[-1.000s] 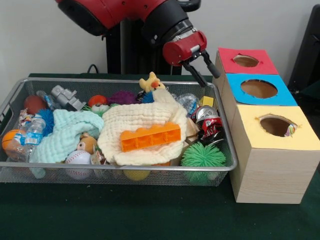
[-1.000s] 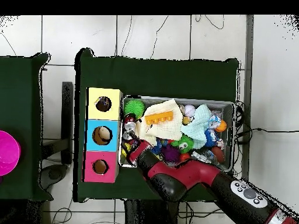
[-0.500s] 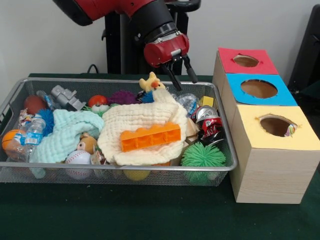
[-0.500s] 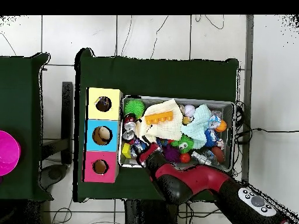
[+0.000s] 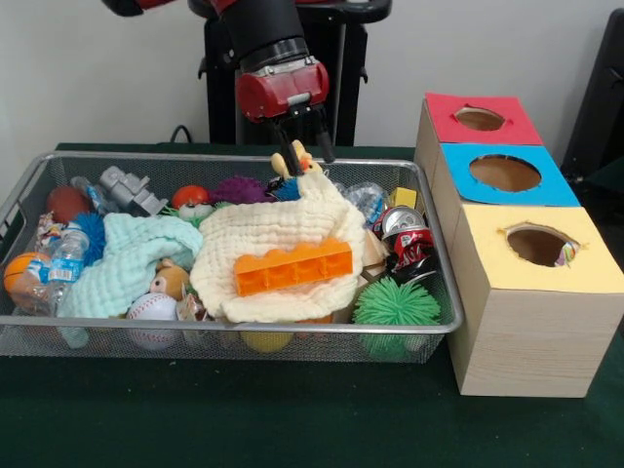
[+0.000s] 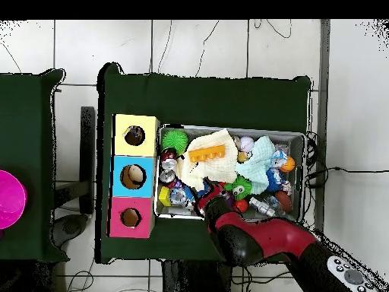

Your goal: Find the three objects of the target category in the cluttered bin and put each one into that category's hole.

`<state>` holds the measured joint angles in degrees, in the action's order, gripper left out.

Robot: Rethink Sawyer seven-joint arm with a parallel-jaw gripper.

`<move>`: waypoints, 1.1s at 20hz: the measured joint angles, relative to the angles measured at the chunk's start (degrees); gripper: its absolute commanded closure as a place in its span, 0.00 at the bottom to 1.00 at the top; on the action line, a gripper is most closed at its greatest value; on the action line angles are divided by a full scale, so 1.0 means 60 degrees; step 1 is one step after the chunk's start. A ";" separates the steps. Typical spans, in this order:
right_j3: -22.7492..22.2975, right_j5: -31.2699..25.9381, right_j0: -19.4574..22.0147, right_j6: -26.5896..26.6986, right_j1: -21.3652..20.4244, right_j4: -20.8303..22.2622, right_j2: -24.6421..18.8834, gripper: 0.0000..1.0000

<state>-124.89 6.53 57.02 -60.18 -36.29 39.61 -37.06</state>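
The gripper [image 5: 302,154] hangs over the far edge of the wire bin [image 5: 39,175], its 2 dark fingers fully spread and pinching nothing, the tips just above a yellow duck toy [image 5: 295,162] that stands against the far wall beside the cream cloth [image 5: 278,239]. Which category is wanted is not stated, so the target can only be guessed; the grey toy, further left past the duck, looks like the item in hand. The 3 holes sit in the wooden sorting box [image 5: 531,336] off the bin's side: a red-topped hole [image 5: 480,119], a blue-topped hole [image 5: 505,173] and a yellow-topped hole [image 5: 537,245]. To do this step well, the gripper should carry on left past the duck to the grey toy, without letting the tips snag the cloth fold or the purple spiky ball [image 5: 239,190] close by. The closing should be gentle, since the toy may squirt out sideways. The lift should clear the rim fully before swinging toward the box. An orange building brick [image 5: 292,266] on the cloth and a crushed soda can [image 5: 409,239] near the box-side wall lie well clear of this reach.
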 measured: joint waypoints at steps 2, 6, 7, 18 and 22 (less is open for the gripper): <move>0.0004 -0.0408 0.0060 0.0000 -0.0214 -0.0031 0.0080 0.00; 0.0065 -0.1210 0.0174 0.0000 -0.0505 -0.0031 0.0253 0.00; 0.0164 -0.1591 0.0214 0.0000 -0.0606 -0.0029 0.0384 0.00; 0.1304 -0.1978 0.0620 0.0000 -0.0451 0.0236 0.0808 0.00; 0.1709 -0.2129 0.1142 0.0000 -0.0171 0.0243 0.0773 0.00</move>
<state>-114.64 -6.24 63.87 -60.18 -37.32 41.07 -32.43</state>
